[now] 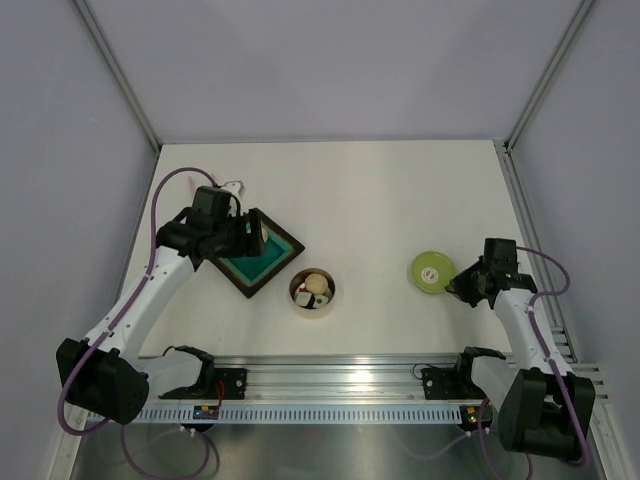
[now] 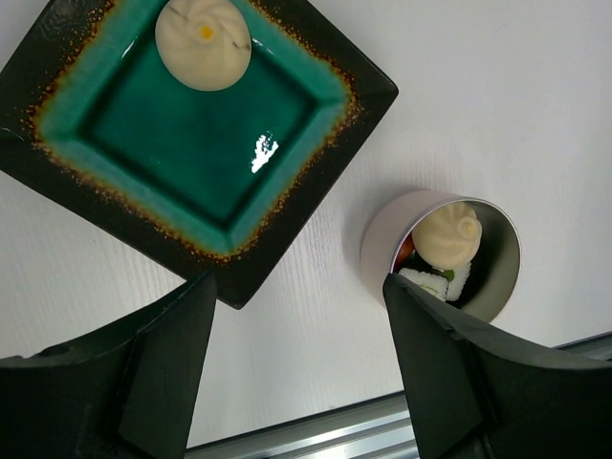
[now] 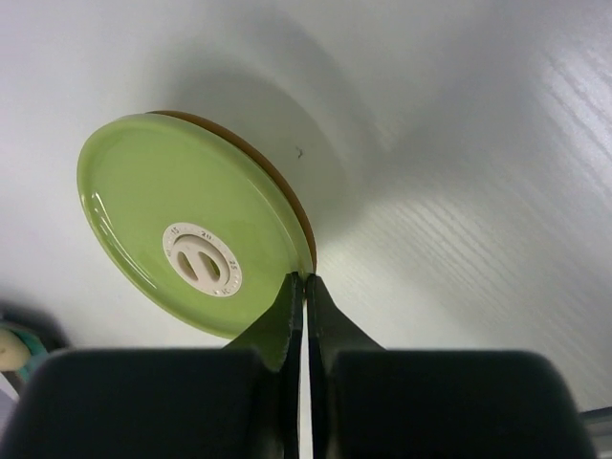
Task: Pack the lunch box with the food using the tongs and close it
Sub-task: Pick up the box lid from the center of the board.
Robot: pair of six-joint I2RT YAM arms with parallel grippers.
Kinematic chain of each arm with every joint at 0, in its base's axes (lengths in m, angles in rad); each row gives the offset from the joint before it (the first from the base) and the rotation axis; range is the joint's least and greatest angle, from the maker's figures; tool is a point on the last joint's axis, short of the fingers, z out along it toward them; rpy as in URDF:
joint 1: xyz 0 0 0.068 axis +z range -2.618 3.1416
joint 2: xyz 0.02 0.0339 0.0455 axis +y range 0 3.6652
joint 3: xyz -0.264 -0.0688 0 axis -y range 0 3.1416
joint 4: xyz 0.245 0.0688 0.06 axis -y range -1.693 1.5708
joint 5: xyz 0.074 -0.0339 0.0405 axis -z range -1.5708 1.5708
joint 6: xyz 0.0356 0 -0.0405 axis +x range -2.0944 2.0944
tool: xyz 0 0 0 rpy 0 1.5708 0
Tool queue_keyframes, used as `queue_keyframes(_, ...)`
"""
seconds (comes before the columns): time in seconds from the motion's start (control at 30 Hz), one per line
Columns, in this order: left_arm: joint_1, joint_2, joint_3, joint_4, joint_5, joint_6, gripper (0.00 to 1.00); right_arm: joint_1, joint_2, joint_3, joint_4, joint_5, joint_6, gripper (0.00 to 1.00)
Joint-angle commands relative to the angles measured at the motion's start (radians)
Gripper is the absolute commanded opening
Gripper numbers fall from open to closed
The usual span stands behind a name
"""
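The lunch box [image 2: 382,241] sits near centre with food [image 2: 448,234] inside. To its right, the right gripper [image 3: 306,287] pinches the lid [image 3: 182,220] by its rim. The lid looks light, stiff and probably slick. Farther left, the left gripper [image 2: 298,287] hangs spread and empty above the tray [image 2: 368,91].

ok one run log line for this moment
left end effector: open over tray | right end effector: shut on lid rim | lunch box: uncovered, food inside | tray: one dumpling
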Motion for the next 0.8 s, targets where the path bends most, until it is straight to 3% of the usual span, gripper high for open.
queue_keyframes(0.0, -0.004, -0.022, -0.003, 0.001, 0.019, 0.013, 0.74, 0.000, -0.053, 0.027, -0.055, -0.096, -0.058, 0.00)
queue_keyframes(0.23, -0.021, -0.035, -0.039, -0.026, 0.010, -0.016, 0.74, 0.023, -0.110, 0.059, -0.120, -0.255, -0.116, 0.00)
queue_keyframes(0.33, -0.026, -0.027, -0.056, -0.037, -0.004, -0.022, 0.71, 0.107, -0.100, 0.110, -0.143, -0.239, -0.113, 0.00)
queue_keyframes(0.5, -0.027, -0.029, -0.076, -0.025, -0.004, -0.042, 0.68, 0.377, -0.036, 0.260, -0.151, -0.147, -0.034, 0.00)
queue_keyframes(0.67, -0.027, -0.061, -0.065, -0.031, -0.034, -0.054, 0.71, 0.589, 0.114, 0.415, -0.134, -0.087, 0.034, 0.00)
queue_keyframes(0.77, -0.027, -0.075, -0.062, -0.033, -0.068, -0.071, 0.71, 0.779, 0.235, 0.505, -0.158, 0.013, 0.039, 0.00)
